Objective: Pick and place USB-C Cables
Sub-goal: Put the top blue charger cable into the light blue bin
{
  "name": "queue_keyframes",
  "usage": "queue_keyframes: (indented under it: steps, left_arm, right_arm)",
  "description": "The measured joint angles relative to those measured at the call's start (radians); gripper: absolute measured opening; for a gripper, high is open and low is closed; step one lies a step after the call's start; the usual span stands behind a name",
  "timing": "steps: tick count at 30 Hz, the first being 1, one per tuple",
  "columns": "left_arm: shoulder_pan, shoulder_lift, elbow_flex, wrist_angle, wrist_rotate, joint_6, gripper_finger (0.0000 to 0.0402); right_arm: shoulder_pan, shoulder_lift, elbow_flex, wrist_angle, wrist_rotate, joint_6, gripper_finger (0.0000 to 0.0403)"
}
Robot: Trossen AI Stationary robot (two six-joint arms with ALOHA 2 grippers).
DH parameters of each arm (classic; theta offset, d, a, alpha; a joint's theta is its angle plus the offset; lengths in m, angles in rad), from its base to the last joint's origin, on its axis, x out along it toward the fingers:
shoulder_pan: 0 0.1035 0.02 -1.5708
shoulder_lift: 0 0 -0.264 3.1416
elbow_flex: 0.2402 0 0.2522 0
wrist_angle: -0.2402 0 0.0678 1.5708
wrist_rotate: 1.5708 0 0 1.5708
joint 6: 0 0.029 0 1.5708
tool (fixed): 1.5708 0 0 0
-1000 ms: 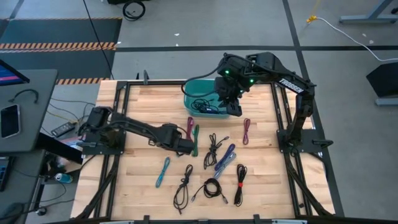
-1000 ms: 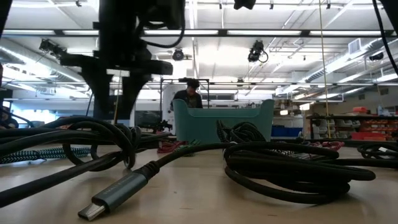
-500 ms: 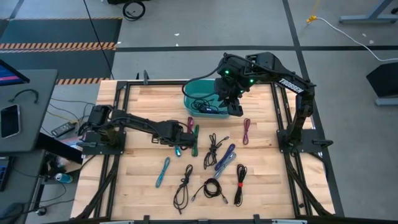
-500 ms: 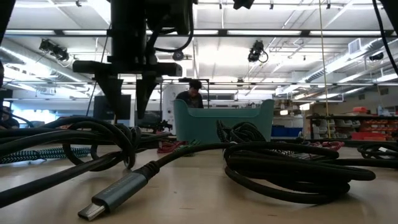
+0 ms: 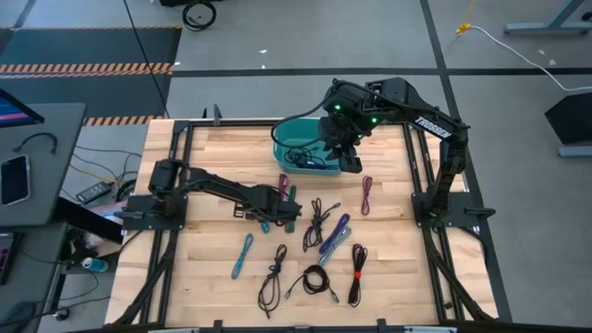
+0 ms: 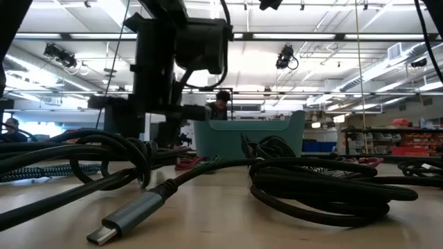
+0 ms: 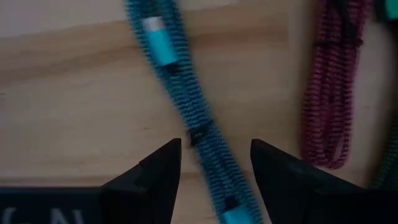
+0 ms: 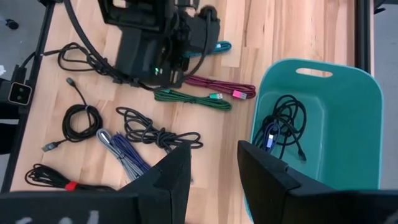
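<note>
**Left end effector low over a teal cable, right one above the bin**

The left end effector [image 7: 214, 163] is down close to the wooden counter [image 5: 203, 268], near the middle of it, with its two fingers spread apart and a teal braided cable [image 7: 189, 112] running between them. The fingers hold nothing; the cable lies flat on the wood. Just beside it lies a magenta cable [image 7: 329, 93], folded into a long bundle, and a green cable [image 8: 189, 98] lies alongside that one.

The right end effector [image 8: 213, 163] hangs over the edge of the teal bin [image 5: 289, 132] at the far side of the counter, fingers parted and empty. Inside the bin lie a black cable [image 8: 289, 121] in loose loops and a blue one [image 8: 268, 138].

More cables are scattered over the near half of the counter, well apart from the bin: a light blue bundle [image 5: 242, 255], a black coil [image 5: 316, 280], a black bundle with a red tie [image 5: 357, 274], a blue and grey pair [image 5: 335, 238] and a purple bundle [image 5: 366, 195].

In the low view a grey plug [image 6: 124, 218] lies in front, and a person [image 6: 221, 104] stands behind the bin.
</note>
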State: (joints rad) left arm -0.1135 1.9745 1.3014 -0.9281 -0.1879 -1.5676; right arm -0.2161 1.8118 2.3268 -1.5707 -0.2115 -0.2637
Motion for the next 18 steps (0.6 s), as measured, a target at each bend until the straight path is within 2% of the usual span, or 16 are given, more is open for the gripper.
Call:
queue_keyframes:
  steps: [6,9,13,14,18]
  left_arm:
    - [0.0,0.032,0.004,0.035,0.013,0.053,0.0186]
    - [0.0,0.033,0.005,0.038,0.016,0.105,0.0143]
    - [0.01,0.006,0.0,0.023,0.019,0.156,0.0041]
    - [0.013,-0.005,-0.003,0.01,0.011,0.166,0.0025]
    - [0.032,-0.073,0.002,-0.011,-0.017,0.222,0.002]
  right_arm:
    - [0.0,0.0,0.0,0.0,-0.003,0.002,0.0138]
    - [0.0,0.0,0.0,0.0,-0.003,0.002,0.0138]
    - [0.0,0.0,0.0,0.0,-0.002,0.002,0.0138]
    - [0.0,0.0,0.0,0.0,-0.002,0.002,0.0138]
    - [0.0,0.0,0.0,0.0,0.002,0.006,0.0138]
